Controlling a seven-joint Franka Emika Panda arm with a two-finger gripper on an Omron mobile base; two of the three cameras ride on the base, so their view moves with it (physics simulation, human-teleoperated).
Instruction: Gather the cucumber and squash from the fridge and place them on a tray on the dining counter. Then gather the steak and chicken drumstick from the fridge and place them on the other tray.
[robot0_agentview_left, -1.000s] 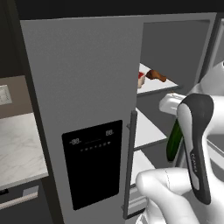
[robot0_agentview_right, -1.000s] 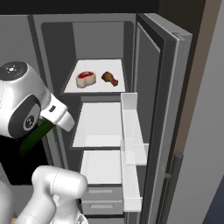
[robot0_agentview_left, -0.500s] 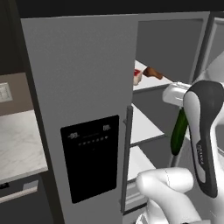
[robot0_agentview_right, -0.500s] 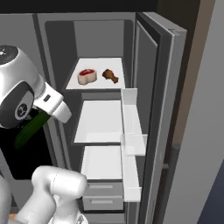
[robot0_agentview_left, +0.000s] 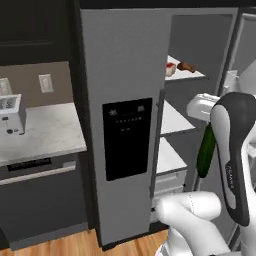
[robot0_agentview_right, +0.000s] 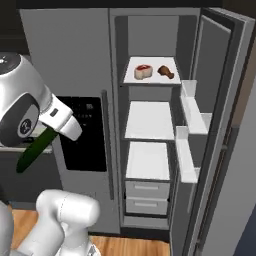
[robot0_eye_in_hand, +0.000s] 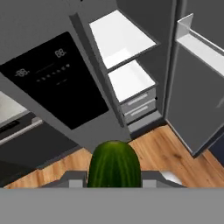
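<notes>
Green cucumber (robot0_eye_in_hand: 114, 164) hanging clamped in the gripper (robot0_agentview_right: 54, 131), jaws clenched on its upper end, dangling slantwise in front of the fridge (robot0_agentview_right: 75, 65), outside the open compartment. Showing again in the left base view (robot0_agentview_left: 205, 150), just beside the dark forearm. Sitting on the top shelf: steak (robot0_agentview_right: 142, 71) and chicken drumstick (robot0_agentview_right: 167, 72), side by side, near each other, well apart from the gripper. Standing swung wide: right-hand fridge door (robot0_agentview_right: 220, 125).
</notes>
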